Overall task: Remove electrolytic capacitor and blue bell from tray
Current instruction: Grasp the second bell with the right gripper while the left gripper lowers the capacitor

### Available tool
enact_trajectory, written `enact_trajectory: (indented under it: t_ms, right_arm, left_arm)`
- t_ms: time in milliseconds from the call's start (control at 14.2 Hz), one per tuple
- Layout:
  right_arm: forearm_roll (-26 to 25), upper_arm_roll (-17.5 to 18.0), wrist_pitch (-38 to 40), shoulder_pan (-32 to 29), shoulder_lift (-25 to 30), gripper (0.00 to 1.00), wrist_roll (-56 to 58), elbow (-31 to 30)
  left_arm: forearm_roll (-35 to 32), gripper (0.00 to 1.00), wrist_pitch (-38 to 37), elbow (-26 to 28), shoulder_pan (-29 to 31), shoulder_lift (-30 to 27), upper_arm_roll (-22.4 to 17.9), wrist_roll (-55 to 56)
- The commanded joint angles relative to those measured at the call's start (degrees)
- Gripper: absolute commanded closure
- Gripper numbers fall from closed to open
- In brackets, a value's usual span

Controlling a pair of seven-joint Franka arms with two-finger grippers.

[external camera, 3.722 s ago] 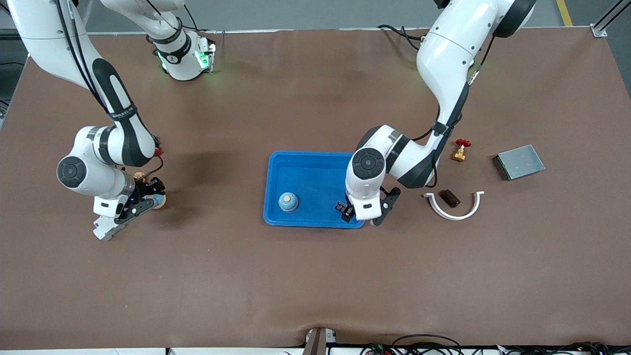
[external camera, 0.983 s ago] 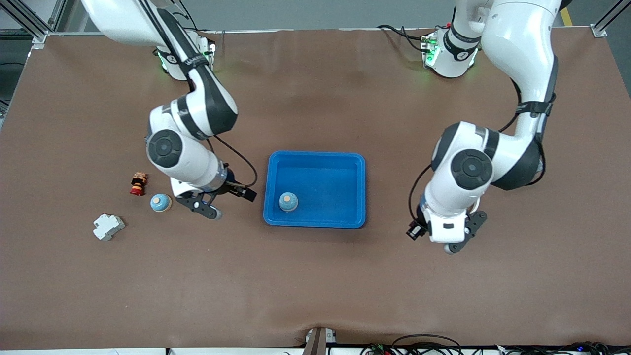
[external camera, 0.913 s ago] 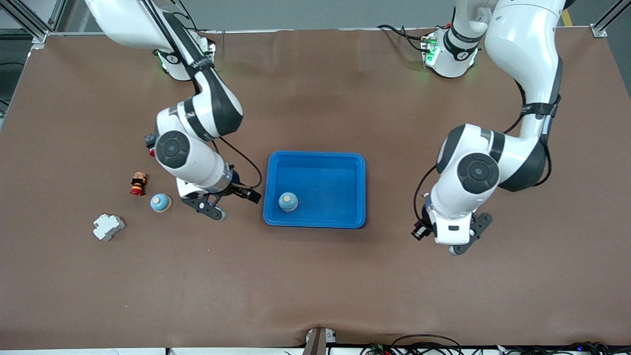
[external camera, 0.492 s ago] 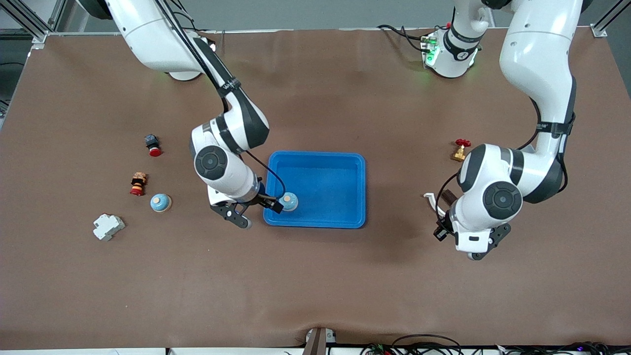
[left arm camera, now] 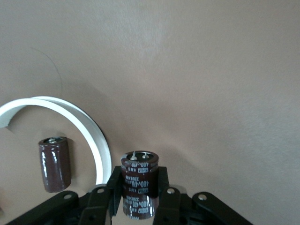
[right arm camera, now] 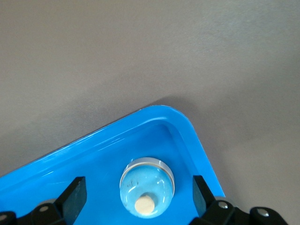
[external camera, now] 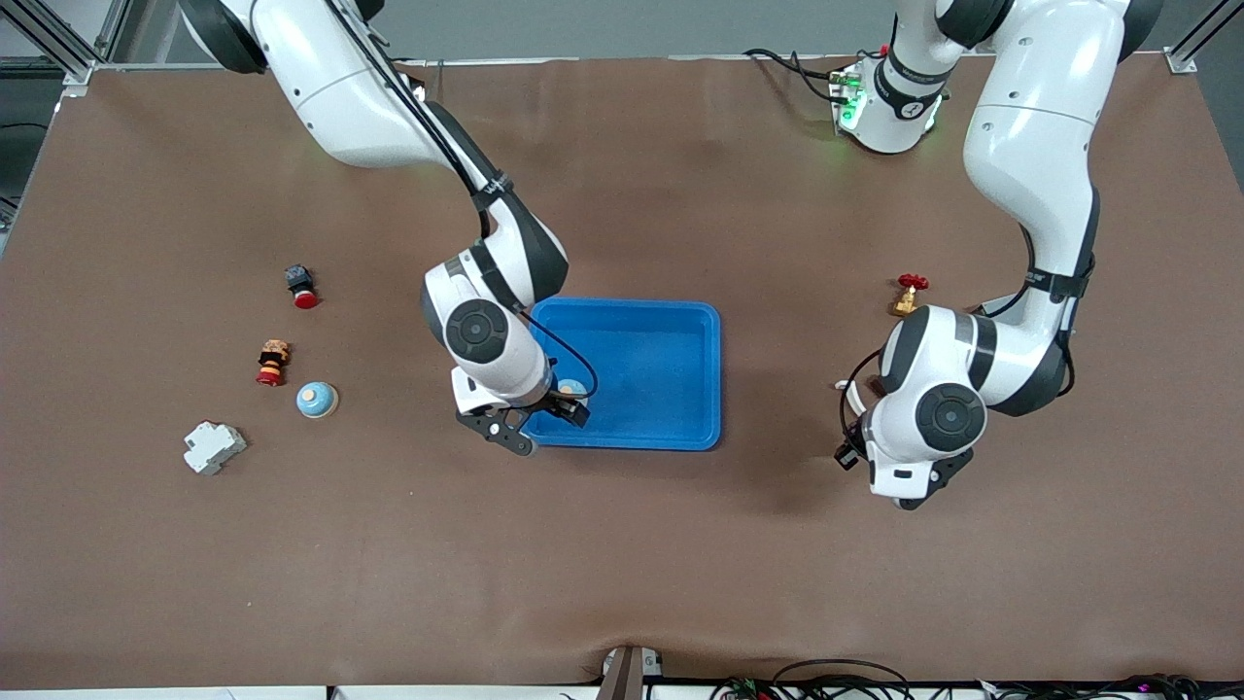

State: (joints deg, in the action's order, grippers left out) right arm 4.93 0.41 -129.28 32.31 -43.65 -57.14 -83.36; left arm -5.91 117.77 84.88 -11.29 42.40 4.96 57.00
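My left hand (left arm camera: 140,206) is closed on the capacitor (left arm camera: 139,180), holding it upright over bare bench (external camera: 622,544) toward the left arm's end, well apart from the blue tray (external camera: 671,437). A second capacitor (left arm camera: 54,164) lies inside a white curved clip (left arm camera: 75,119) nearby. My right hand (right arm camera: 138,197) hangs wide open over the tray's corner nearest the camera, its fingers either side of the blue bell (right arm camera: 146,186), which sits in the tray. Next, I judge, the left lowers and lets go; the right drops and closes on the bell.
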Motion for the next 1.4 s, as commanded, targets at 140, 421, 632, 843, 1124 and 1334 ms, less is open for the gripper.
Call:
enact_trajectory:
  t_ms: [140, 421, 632, 843, 1124, 1334]
  right_arm:
    - [-3.44, -0.68, 0.52, 1.62, -2.75, 0.00, -1.22, 2.76]
    - [-3.35, -0.59, 0.52, 2.05, -3.80, 0.00, -1.04, 2.85]
    - [-3.26, -0.50, 0.43, 2.41, -4.60, 0.00, -1.04, 3.38]
    - [-3.17, -0.41, 0.26, 2.41, -5.38, 0.00, -0.78, 3.55]
    - [-3.08, -0.32, -0.35, 2.58, -6.09, 0.00, -0.51, 3.73]
    - [-3.08, -0.24, -2.29, 2.93, -6.88, 0.00, -0.43, 3.73]
  left_arm:
    - [0.11, 1.00, 0.17, 1.16, -0.13, 1.02, -0.03, -0.14]
    - [0.03, 1.00, 0.79, 1.16, -0.22, 1.81, 0.05, 0.13]
    - [0.03, 1.00, 0.79, 1.16, -0.22, 1.90, 0.05, 0.30]
    - [-0.32, 0.82, 0.79, 1.08, -0.22, 2.25, -0.03, 0.21]
    - [-0.59, 0.14, 0.79, 1.08, -0.31, 2.25, -0.03, 0.21]
    - [-0.68, 0.00, 0.70, 0.90, -0.66, 1.99, -0.03, 0.21]
